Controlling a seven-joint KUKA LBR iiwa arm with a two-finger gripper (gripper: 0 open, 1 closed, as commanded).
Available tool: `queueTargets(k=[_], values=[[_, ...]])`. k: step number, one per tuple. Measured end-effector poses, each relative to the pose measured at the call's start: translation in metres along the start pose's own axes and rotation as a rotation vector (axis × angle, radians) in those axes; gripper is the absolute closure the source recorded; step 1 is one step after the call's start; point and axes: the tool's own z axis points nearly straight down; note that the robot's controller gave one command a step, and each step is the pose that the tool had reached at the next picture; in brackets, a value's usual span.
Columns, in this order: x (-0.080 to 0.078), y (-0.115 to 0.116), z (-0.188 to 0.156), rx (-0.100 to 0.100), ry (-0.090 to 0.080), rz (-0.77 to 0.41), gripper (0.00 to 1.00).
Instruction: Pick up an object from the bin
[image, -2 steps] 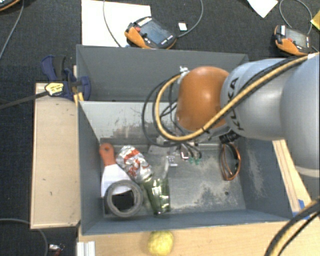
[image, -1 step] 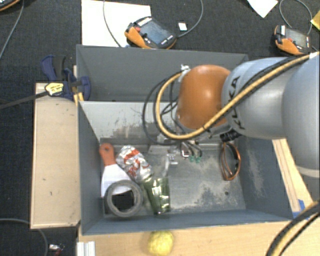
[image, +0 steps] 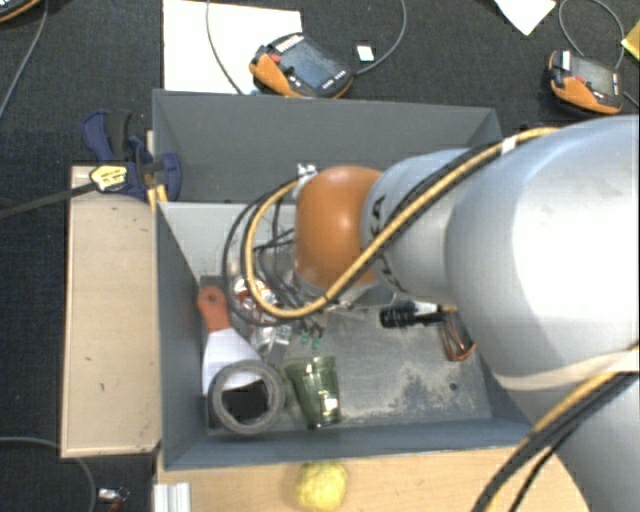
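Observation:
My gripper (image: 266, 322) is low in the bin's left half, under the arm's orange cover, mostly hidden by cables. Just left of it lies a reddish-orange piece (image: 212, 305) against the left wall. A white object (image: 226, 352) lies below that. In front of the gripper a grey tape roll (image: 245, 397) sits in the front left corner, with a clear green cup (image: 315, 391) on its side next to it.
A black marker (image: 409, 316) and a brown object (image: 457, 342) lie to the right, partly under the arm. The arm covers the bin's right and rear. Bare floor shows at the front right.

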Motion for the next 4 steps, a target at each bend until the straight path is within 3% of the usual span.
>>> queueTargets(k=[1,2,3,4], values=[[0.004,0.015,-0.078,0.01,0.004,-0.06,0.0],[-0.004,-0.011,-0.022,0.017,0.012,0.231,0.0],[-0.019,-0.004,0.006,0.011,0.004,0.083,0.0],[-0.01,0.002,0.006,0.013,0.003,0.441,1.0]])
